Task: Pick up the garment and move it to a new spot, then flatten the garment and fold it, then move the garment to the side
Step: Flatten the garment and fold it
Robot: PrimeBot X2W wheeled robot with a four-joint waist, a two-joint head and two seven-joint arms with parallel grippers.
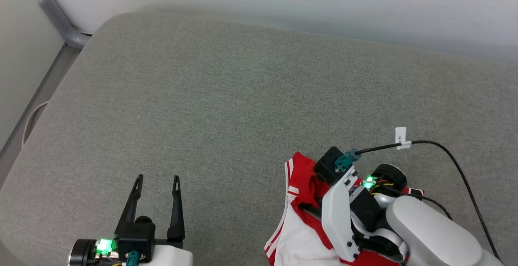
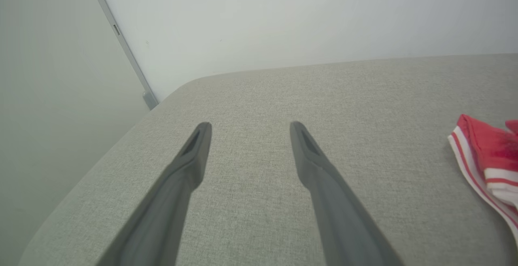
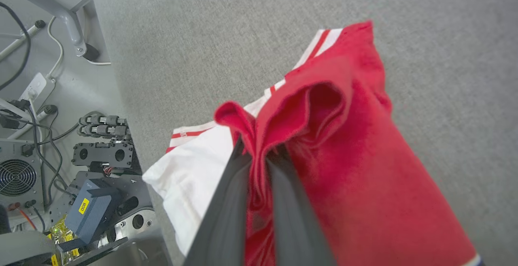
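The garment (image 1: 301, 217), a red and white jersey with striped trim, hangs bunched at the lower right of the grey cushion. In the right wrist view the red cloth (image 3: 352, 169) is pinched in a fold between my right gripper's (image 3: 255, 152) two dark fingers, which are shut on it, with white cloth showing to the left. My right arm covers much of the shirt in the head view. My left gripper (image 1: 158, 180) stands open at the lower left with nothing between its fingers. A red and white edge of the garment (image 2: 487, 160) shows at the left wrist view's right side.
The wide grey cushioned surface (image 1: 226, 96) stretches ahead, bounded by a pale wall behind and a grey metal frame (image 1: 60, 23) at the far left. A black cable (image 1: 453, 156) loops from my right wrist. Robot base hardware and cables (image 3: 60, 136) lie below the cushion's edge.
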